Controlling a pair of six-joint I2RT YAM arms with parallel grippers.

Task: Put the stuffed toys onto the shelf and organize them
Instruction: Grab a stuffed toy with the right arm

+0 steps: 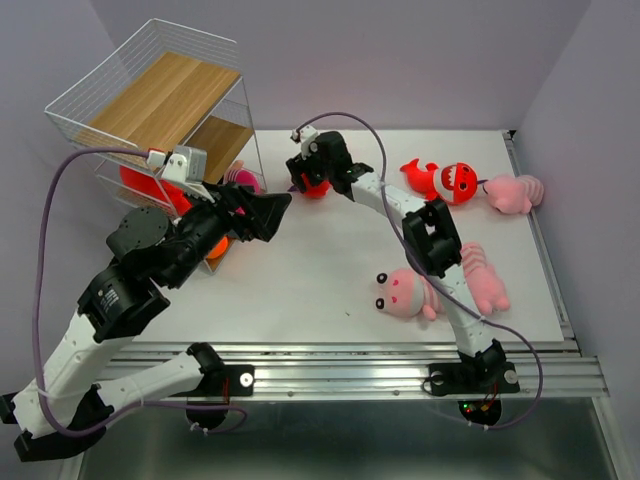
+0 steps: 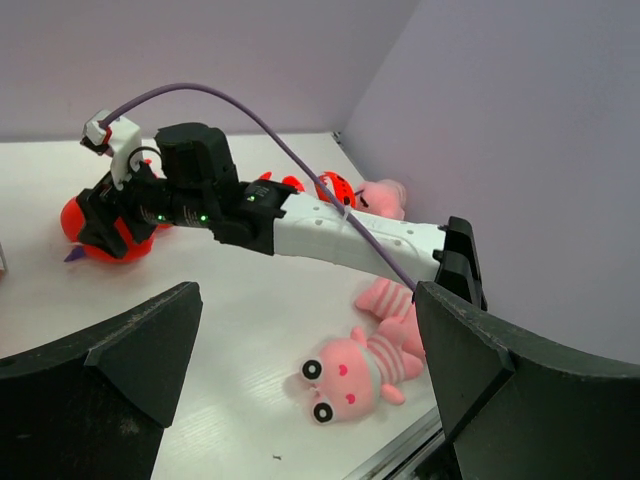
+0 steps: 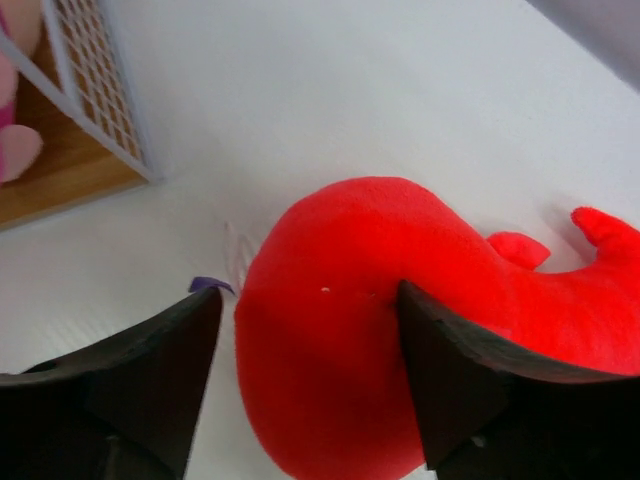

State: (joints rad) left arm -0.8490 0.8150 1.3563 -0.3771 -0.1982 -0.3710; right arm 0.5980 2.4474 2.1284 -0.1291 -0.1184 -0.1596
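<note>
My right gripper (image 1: 305,181) is open and straddles a bright red plush toy (image 1: 316,188) on the table near the shelf (image 1: 165,95). In the right wrist view the red toy (image 3: 360,340) fills the gap of the right gripper (image 3: 305,300); the right finger touches it and the left finger stands just clear. My left gripper (image 1: 272,215) is open and empty in front of the shelf, and in its wrist view (image 2: 308,300) it looks across the table. A pink striped animal (image 1: 405,292) (image 2: 350,372) lies at the front. A second one (image 1: 486,279) lies beside it.
A red toothy fish (image 1: 446,181) and a pink toy (image 1: 513,193) lie at the far right. The shelf's lower tiers hold red (image 1: 140,186) and pink (image 1: 243,179) toys. The shelf's wire corner (image 3: 95,100) is close to the right gripper.
</note>
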